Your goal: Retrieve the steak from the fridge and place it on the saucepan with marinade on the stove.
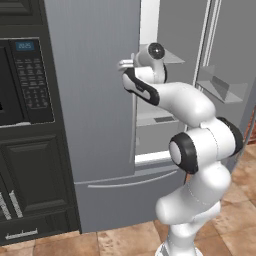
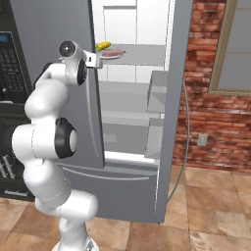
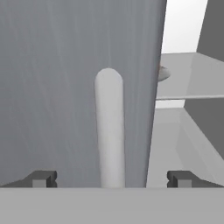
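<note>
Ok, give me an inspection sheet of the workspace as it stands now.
Surface: fridge shelf, grey, carrying food.
Job's things: steak on the shelf; right door open, left door shut.
Clutter: yellow item behind the steak.
Gripper: gripper open, facing the left door's handle, nothing held.
Cables: nothing seen.
Surroundings: black oven to the left, brick wall to the right, tile floor.

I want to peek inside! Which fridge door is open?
The right door of the fridge is swung wide open. The left door is shut, just ahead of the end effector.
</note>
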